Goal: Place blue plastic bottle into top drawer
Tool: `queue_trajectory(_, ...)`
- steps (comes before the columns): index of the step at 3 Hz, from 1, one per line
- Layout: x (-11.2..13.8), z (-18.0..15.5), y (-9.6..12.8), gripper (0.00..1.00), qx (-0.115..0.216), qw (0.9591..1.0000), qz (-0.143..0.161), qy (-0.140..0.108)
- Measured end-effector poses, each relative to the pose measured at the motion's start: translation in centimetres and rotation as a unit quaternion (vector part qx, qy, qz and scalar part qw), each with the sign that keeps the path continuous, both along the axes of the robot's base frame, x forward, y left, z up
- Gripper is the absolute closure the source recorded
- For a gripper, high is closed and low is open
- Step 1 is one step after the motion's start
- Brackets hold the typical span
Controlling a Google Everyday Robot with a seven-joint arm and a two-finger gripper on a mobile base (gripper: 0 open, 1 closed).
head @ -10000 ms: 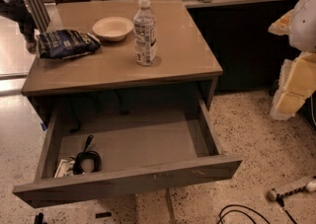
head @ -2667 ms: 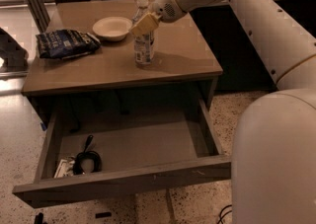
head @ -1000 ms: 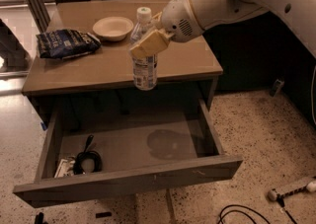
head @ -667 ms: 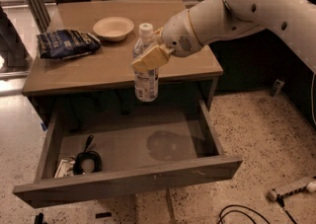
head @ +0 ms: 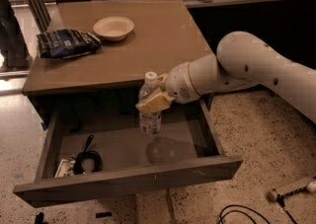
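Observation:
The blue plastic bottle (head: pixel 149 117) is clear with a white cap and hangs upright inside the open top drawer (head: pixel 128 180), a little above its floor. My gripper (head: pixel 154 101) is shut on the bottle's upper body, reaching in from the right on the white arm. The drawer is pulled out wide below the table top, and the bottle's shadow lies on the drawer floor right of middle.
A dark coiled cable and small items (head: pixel 84 160) lie in the drawer's left front corner. On the table (head: pixel 163 45) sit a white bowl (head: pixel 113 27) and a dark blue snack bag (head: pixel 66 43). Cables and a tool (head: pixel 289 191) lie on the floor at right.
My gripper carried the bottle off the table top, forward over the edge and down into the open drawer. The arm now reaches lower and from the right.

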State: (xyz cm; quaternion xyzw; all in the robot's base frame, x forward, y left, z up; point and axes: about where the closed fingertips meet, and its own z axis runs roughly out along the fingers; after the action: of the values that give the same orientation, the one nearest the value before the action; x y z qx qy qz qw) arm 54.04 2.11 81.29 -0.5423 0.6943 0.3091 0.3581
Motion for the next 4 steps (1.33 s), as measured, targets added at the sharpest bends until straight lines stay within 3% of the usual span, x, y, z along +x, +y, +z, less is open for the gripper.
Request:
queue_trajectory(1,-0.7,-5.9,-0.1,1.00,0.000,0.9999,0.011,-0.003)
queue_trajectory(2,-0.7,-5.9,-0.1,1.00,0.000,0.9999,0.011,-0.003)
queue_trajectory(4,0.2,-8.4,-0.2,1.00,-0.002,0.9996,0.013,-0.026)
